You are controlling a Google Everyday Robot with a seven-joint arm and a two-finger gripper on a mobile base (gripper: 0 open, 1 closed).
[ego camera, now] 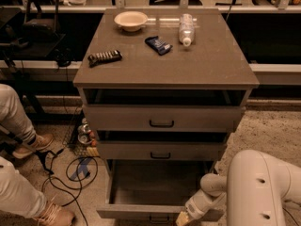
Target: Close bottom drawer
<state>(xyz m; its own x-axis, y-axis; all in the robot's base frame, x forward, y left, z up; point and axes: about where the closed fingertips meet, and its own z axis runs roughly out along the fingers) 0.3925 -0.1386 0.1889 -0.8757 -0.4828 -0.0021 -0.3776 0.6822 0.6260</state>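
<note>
The bottom drawer (pixel 141 211) of the grey-brown cabinet is pulled far out, its slim front at the bottom edge of the camera view and its inside bare. My gripper (pixel 183 218) is at the lower right of the drawer front, against its outer face, with the white arm (pixel 263 187) behind it. The middle drawer (pixel 160 150) and the upper drawer (pixel 162 118) sit above, each with a small black handle and each slightly out.
On the cabinet top (pixel 211 65) lie a bowl (pixel 130 20), a plastic bottle (pixel 186 28), a blue packet (pixel 158 44) and a dark snack bar (pixel 104 57). A person's legs and shoes (pixel 28 145) are at left, with cables (pixel 70 173) and cans on the floor.
</note>
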